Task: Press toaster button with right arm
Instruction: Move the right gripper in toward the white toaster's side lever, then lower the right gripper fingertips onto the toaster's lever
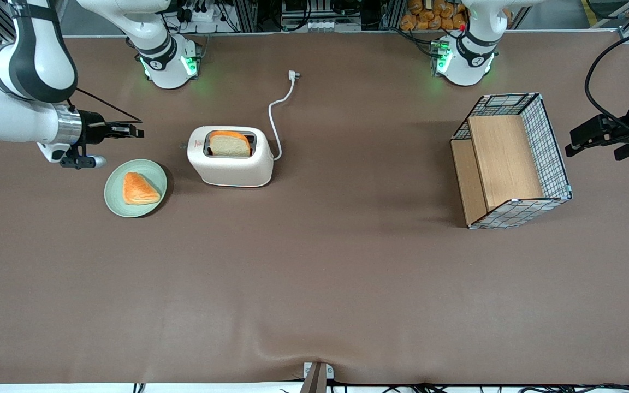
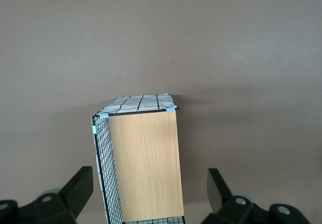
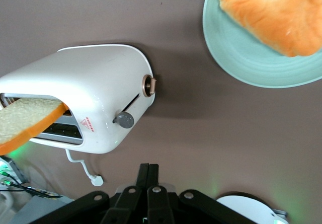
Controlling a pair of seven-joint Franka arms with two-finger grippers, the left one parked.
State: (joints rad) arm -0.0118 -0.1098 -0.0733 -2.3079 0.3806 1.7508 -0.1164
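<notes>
The cream-white toaster [image 1: 231, 157] stands on the brown table with a bread slice [image 1: 229, 144] upright in its slot. The toaster button [image 1: 183, 146] sticks out of the narrow end that faces the working arm. My right gripper [image 1: 137, 131] hovers level with that end, a short gap away from the button, and touches nothing. In the right wrist view its two black fingers are pressed together at the gripper [image 3: 148, 168], with nothing held. The same view shows the toaster [image 3: 90, 90], its grey lever button [image 3: 124, 119] and a round copper dial [image 3: 149, 85].
A green plate [image 1: 112, 191] with a triangular pastry [image 1: 140, 189] sits just nearer the camera than the gripper. The toaster's white cord ends in a plug [image 1: 292, 75] farther back. A wire basket [image 1: 511, 161] with wooden panels stands toward the parked arm's end.
</notes>
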